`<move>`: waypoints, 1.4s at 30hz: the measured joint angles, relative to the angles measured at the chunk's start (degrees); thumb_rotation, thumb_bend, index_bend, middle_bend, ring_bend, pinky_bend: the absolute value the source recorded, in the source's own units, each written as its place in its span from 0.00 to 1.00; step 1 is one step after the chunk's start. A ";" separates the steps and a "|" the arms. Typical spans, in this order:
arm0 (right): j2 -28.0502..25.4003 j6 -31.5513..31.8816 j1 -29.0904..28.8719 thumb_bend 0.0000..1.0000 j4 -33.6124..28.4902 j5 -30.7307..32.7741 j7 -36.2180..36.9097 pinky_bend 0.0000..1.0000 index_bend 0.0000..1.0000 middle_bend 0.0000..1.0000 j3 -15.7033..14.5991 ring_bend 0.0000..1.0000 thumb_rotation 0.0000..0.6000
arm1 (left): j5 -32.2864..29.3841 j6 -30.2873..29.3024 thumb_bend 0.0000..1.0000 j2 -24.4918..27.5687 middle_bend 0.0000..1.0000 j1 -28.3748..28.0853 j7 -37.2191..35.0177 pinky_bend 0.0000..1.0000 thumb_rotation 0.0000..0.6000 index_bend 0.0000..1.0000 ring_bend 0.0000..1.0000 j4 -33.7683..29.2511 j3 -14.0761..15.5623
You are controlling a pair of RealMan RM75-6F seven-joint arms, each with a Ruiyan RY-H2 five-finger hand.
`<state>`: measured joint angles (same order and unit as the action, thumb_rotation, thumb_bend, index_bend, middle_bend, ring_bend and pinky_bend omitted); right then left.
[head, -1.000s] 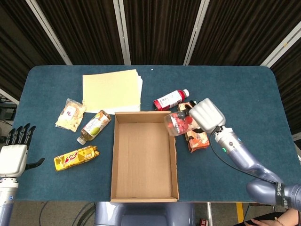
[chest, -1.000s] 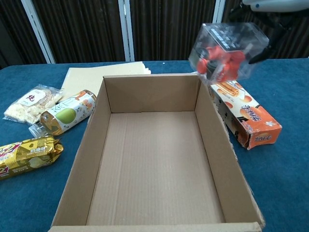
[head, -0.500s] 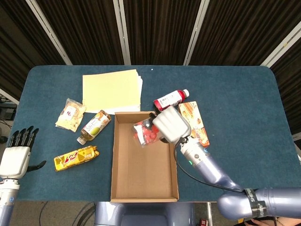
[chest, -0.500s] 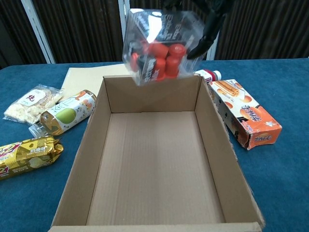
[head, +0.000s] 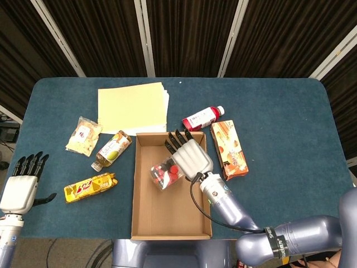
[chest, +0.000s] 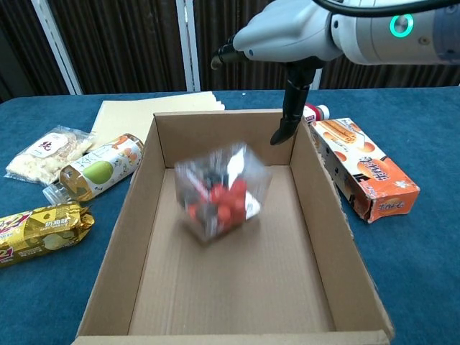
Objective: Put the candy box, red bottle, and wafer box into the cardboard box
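Note:
The clear candy box (head: 164, 172) with red candies shows blurred inside the cardboard box (head: 136, 190), free of any hand; in the chest view the candy box (chest: 219, 190) is tilted just over the floor of the cardboard box (chest: 129, 223). My right hand (head: 187, 153) hovers above it with fingers spread and empty, seen high in the chest view (chest: 287, 36). The red bottle (head: 202, 117) lies behind the box's far right corner, its cap (chest: 314, 112) peeking out. The orange wafer box (head: 228, 149) lies right of the cardboard box (chest: 363, 176). My left hand (head: 22, 181) is open at the lower left.
Yellow paper sheets (head: 133, 106) lie behind the box. Left of it are a green-label bottle (head: 111, 149), a snack bag (head: 83, 135) and a yellow packet (head: 89, 187). Blue cloth covers the table.
My right hand carried the candy box leftward over the cardboard box, then spread its fingers and let go. The candy box has dropped into the cardboard box.

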<state>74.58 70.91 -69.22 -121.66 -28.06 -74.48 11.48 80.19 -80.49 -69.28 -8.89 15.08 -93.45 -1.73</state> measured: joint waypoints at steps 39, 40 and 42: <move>-8.65 -23.35 9.23 0.00 45.47 -25.50 48.72 0.07 0.00 0.00 -3.21 0.00 1.00 | -3.45 1.96 0.00 -3.68 0.00 -0.96 8.01 0.00 0.89 0.00 0.00 0.56 -1.27; -7.93 -23.97 9.38 0.00 46.71 -25.45 49.57 0.07 0.00 0.00 -2.98 0.00 1.00 | -3.63 2.27 0.00 -3.86 0.00 -1.17 8.20 0.00 0.89 0.00 0.00 0.68 -1.33; -6.10 -25.26 9.64 0.00 48.77 -25.05 51.32 0.07 0.00 0.00 -2.41 0.00 1.00 | -3.75 2.59 0.00 -3.98 0.00 -1.36 8.25 0.00 0.89 0.00 0.00 0.78 -1.37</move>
<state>68.48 45.65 -59.59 -72.89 -53.12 -23.16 9.07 76.44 -77.89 -73.26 -10.24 23.33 -92.67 -3.10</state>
